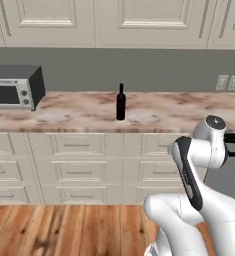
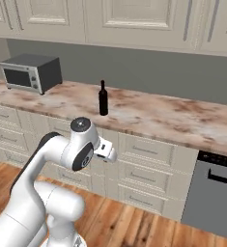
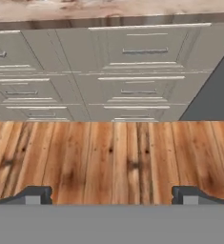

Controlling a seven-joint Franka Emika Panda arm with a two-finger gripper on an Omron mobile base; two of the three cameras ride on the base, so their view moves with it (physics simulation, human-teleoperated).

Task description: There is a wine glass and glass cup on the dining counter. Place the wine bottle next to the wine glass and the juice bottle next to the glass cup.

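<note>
The wine bottle (image 1: 120,102) (image 2: 103,99), tall, slim and black, stands upright near the middle of a marbled worktop (image 1: 79,112) backed by cabinets. My gripper (image 3: 111,195) is held low in front of the arm, well short of the worktop and below its edge. It points down at the wooden floor and the drawer fronts. Its two fingertips (image 3: 35,195) stand far apart, open, with nothing between them. The wine glass, glass cup, juice bottle and dining counter are out of view.
A grey toaster oven (image 1: 14,90) (image 2: 30,72) sits at the worktop's left end. Cream drawers (image 3: 132,57) run below the worktop, with a dark dishwasher front (image 2: 216,193) to the right. Wooden floor (image 3: 113,157) lies between me and the cabinets.
</note>
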